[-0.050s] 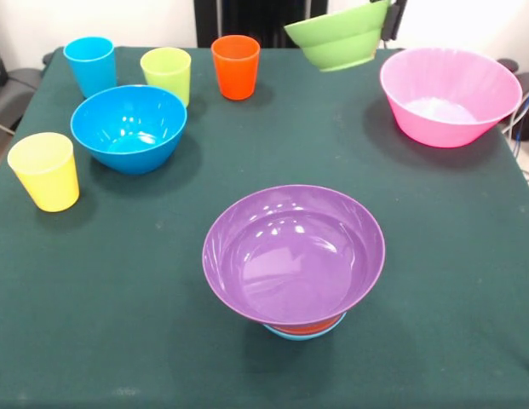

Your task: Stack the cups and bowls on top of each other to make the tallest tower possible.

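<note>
Front view: green bowl aloft, tower waiting mid-table
Left to right: yellow plastic tumbler [44, 170], blue tumbler [89, 65], deep blue glossy bowl [128, 128], lime tumbler [166, 74], orange tumbler [235, 66], purple bowl topping the tower [294, 260], small green plastic bowl [341, 36] tilted, its rim pinched by the gripper [388, 22], large pink bowl [450, 95]; all look light, stiff, slick, best gripped at the rim
</note>
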